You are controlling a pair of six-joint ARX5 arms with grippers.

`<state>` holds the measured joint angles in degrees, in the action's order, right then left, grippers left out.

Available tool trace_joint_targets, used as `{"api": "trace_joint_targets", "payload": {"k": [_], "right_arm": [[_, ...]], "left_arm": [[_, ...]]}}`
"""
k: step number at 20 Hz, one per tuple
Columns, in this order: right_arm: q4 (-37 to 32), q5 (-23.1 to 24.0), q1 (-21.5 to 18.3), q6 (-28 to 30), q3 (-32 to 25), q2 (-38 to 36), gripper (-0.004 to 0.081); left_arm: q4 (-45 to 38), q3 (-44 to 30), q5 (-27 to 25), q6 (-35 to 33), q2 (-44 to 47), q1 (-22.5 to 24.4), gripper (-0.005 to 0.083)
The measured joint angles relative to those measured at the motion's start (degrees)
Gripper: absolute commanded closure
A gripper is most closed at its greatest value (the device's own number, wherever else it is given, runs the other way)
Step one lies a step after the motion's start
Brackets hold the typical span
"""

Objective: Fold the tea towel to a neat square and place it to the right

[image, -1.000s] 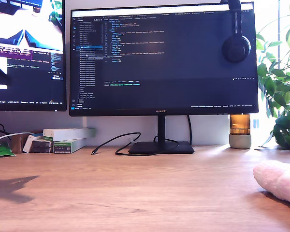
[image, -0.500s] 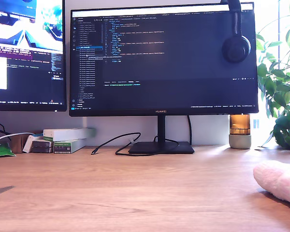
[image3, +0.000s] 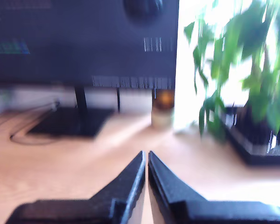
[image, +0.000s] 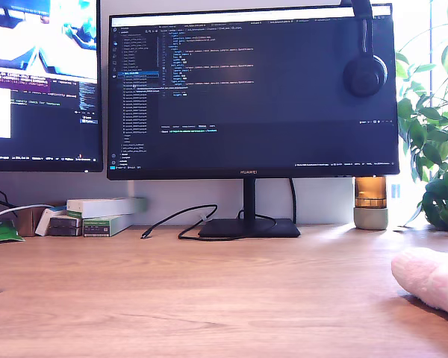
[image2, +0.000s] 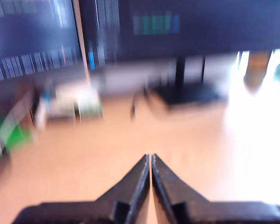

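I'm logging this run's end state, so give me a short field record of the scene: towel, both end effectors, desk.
tea towel: pale pink fluffy bundle at the exterior view's right edge, resting on the desk, partly cut off
first end effector: jaws closed, nothing between them, above bare desk
second end effector: jaws closed, empty
arms in exterior view: none visible
desk: wooden top, monitor behind

Tea towel (image: 433, 282): pale pink, fluffy.
Desk (image: 209, 298): warm light-brown wood grain.
Monitor (image: 252, 89): black frame, dark screen with fine coloured text lines.
Headphones (image: 364, 71): black.
Cable (image: 181, 221): black.
Boxes (image: 104, 214): white and green.
Plant (image: 433, 127): green leaves.
First gripper (image2: 150, 158), second gripper (image3: 146, 155): black.
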<state>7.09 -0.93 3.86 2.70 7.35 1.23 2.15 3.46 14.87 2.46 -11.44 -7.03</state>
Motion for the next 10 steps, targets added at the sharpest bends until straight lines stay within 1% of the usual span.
{"api": "trace_joint_targets", "payload": {"k": [2,4,7,10], "right_arm": [[-0.1,0.0,0.0,0.3,-1.9,-0.7,0.0783],[0.4,0.0,0.0,0.4,-4.3,-0.8,0.0783],[3.4,0.0,0.0,-0.5,-4.8,-0.8,0.0783],[8.2,0.0,0.0,-1.0,-4.8,-0.8,0.0783]], "left_arm": [[1.2,-1.5,0.0,-1.1,2.1,0.0,0.0793],[1.4,-1.5,0.0,-1.5,4.9,0.0,0.0793],[3.5,-1.4,-2.0,-1.6,6.8,0.0,0.0793],[8.0,-1.4,-2.2,-1.1,6.8,0.0,0.0793]]}}
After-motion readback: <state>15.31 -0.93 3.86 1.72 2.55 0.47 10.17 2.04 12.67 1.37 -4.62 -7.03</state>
